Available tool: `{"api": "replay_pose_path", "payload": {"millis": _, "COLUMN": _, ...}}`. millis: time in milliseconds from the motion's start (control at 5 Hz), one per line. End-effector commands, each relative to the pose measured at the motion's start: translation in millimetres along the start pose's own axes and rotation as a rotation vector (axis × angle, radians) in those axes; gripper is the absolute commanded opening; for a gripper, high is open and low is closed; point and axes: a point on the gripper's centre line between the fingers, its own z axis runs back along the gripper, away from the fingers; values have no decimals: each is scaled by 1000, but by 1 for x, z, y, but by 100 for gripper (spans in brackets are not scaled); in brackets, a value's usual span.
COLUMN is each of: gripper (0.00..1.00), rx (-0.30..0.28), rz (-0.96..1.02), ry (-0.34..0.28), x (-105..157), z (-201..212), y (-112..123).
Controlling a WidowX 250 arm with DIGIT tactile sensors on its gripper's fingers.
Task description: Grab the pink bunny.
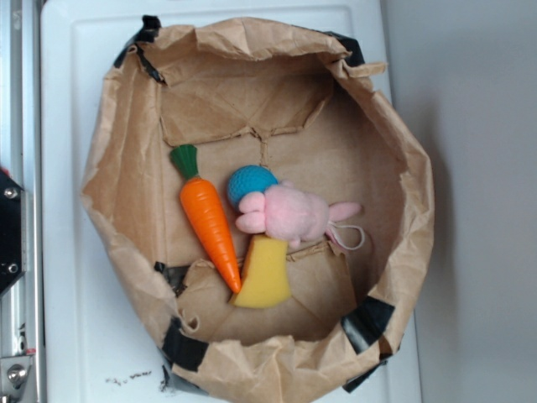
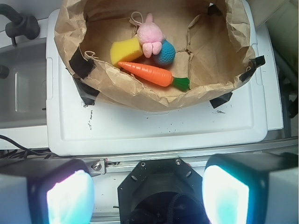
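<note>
the pink bunny lies on its side on the floor of a crumpled brown paper bag, well ahead of the fingers and a little toward the left one as the wrist view shows it. its string loop trails off the far end, the end furthest from the fingers. the blue crocheted ball touches the bunny on the side toward the right finger, partly tucked under it. a yellow wedge-shaped sponge lies against the bunny on the side toward the left finger. the orange plastic carrot lies across, between the bunny and the fingers, its green top pointing toward the right finger and its tip touching the sponge. black tape patches the bag's rim in several places. the bag sits on a white tray-like surface that covers the table. the fingers stand wide apart, empty, outside the bag and well short of its near rim; their two pale pads show at the bottom corners of the wrist view.
</note>
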Motion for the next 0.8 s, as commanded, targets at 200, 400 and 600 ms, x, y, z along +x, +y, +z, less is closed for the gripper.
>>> {"api": "replay_pose_path", "payload": {"millis": 200, "gripper": 100, "rx": -40, "rz": 14, "ry": -87, "x": 34, "z": 0, "y": -7}}
{"api": "replay_pose_path", "payload": {"millis": 400, "gripper": 100, "rx": -60, "rz": 72, "ry": -142, "x": 17, "z": 10, "y": -9}}
{"api": "replay_pose_path", "payload": {"millis": 600, "gripper": 100, "rx": -60, "rz": 72, "ry": -142, "x": 17, "z": 10, "y": -9}}
